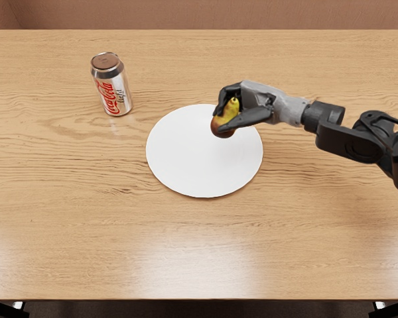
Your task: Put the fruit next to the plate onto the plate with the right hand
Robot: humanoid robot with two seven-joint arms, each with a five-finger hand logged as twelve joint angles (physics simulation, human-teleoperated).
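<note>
Head view: my right hand (235,112) enters from the right edge, fingers curled around the fruit (224,123), a yellow-brown piece, right of frame centre. It sits over the upper right part of the white plate (192,169); contact unclear. Carry step, I judge. Next: lower, release. Cola can (111,84) upper left, well apart.

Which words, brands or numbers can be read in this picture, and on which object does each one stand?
"Coca-Cola": red script running along the side of the silver can.
A smaller dark word beside that logo: "light".
No text visible on the plate, the fruit, the right robot hand or the table.
</note>
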